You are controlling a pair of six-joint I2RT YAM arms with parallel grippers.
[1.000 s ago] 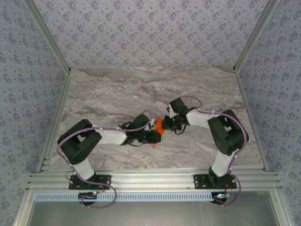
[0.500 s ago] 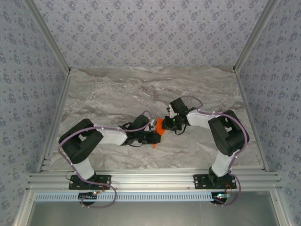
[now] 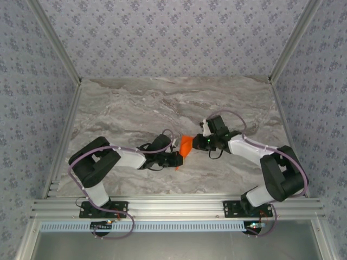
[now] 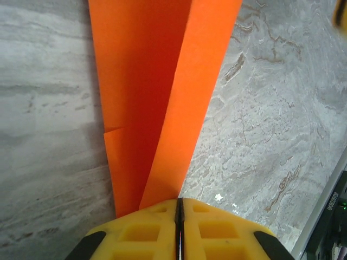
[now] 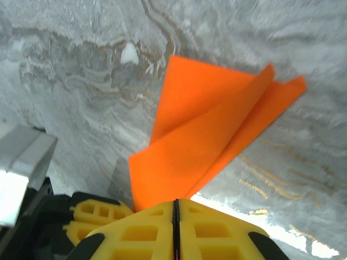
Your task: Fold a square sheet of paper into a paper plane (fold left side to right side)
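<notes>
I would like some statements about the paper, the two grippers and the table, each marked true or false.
1. The left gripper is shut on the orange paper. True.
2. The right gripper stands open, away from the paper. False: it is shut on the paper too.
3. The paper is a flat, unfolded square. False: it is folded, with overlapping layers.
4. The table has a grey marble pattern. True.

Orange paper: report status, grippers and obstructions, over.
Left gripper shut on the paper. Right gripper shut on its opposite end. Sheet folded into a creased wedge. Nothing near it on the table.
</notes>
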